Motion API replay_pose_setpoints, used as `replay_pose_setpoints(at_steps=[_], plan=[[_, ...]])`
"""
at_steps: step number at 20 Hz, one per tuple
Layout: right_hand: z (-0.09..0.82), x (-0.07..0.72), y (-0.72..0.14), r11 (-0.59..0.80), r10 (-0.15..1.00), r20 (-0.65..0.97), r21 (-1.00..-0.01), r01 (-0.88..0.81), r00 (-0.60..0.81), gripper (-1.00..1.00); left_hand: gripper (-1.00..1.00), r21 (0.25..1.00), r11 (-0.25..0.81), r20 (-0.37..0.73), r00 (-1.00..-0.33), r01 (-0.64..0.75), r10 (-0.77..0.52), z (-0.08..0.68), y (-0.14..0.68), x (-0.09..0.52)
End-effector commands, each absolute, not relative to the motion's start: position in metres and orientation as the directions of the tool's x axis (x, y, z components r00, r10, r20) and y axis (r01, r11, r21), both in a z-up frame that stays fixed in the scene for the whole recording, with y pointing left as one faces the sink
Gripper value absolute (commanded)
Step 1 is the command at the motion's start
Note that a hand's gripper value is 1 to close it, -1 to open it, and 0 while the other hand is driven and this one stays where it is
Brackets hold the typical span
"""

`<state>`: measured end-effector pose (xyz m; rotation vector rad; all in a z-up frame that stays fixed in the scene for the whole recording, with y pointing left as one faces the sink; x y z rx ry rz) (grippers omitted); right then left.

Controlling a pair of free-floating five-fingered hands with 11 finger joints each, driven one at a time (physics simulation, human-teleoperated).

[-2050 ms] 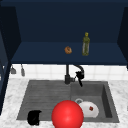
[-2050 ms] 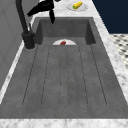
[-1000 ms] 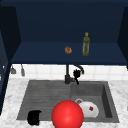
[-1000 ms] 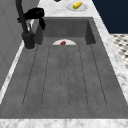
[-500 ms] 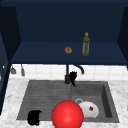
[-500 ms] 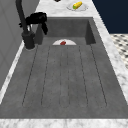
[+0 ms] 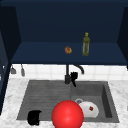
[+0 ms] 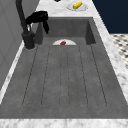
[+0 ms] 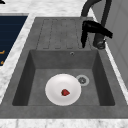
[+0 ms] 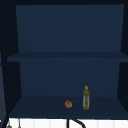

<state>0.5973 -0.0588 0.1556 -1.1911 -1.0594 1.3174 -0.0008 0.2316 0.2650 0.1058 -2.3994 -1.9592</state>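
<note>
Right robot hand (image 7: 73, 76) at faucet (image 7: 67, 75), fingers relaxed downward, nothing pinched; curl squarely around spout before turning, clear of plate (image 9: 63, 89); left robot hand (image 7: 34, 117) idle near-left.

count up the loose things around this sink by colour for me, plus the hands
Black hands: 2, the right hand by the black faucet, the left hand at the sink's front edge
Red: 2, a big red ball and a small red piece on the plate
White round plate: 1
Olive-green glass bottle: 1
Small orange round item: 1
Yellow corn cob: 1
Clear plate under the corn: 1
Total: 9
</note>
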Motion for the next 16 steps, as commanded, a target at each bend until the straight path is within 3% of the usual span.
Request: replay_pose_setpoints(at_steps=[1,6,7,16], plan=[[0.165,0.602,-0.071,-0.047,0.998,-0.055,-0.984,-0.171,0.042,-1.0,0.0,0.98,0.199,-0.011,-0.997,-0.026,-0.079,0.265,0.232,-0.001],[0.149,0.631,-0.065,-0.135,0.99,-0.143,-0.952,-0.276,0.01,-1.0,0.0,0.98,0.199,-0.011,-0.997,-0.026,-0.079,0.265,0.232,-0.001],[0.145,0.635,-0.06,-0.15,0.987,-0.16,-0.948,-0.28,0.014,1.0,0.0,0.98,0.199,-0.011,-0.997,-0.026,-0.079,0.265,0.232,-0.001],[0.142,0.659,-0.057,-0.175,0.977,-0.205,-0.935,-0.309,0.066,1.0,0.0,0.98,0.199,-0.011,-0.997,-0.026,-0.079,0.265,0.232,-0.001]])
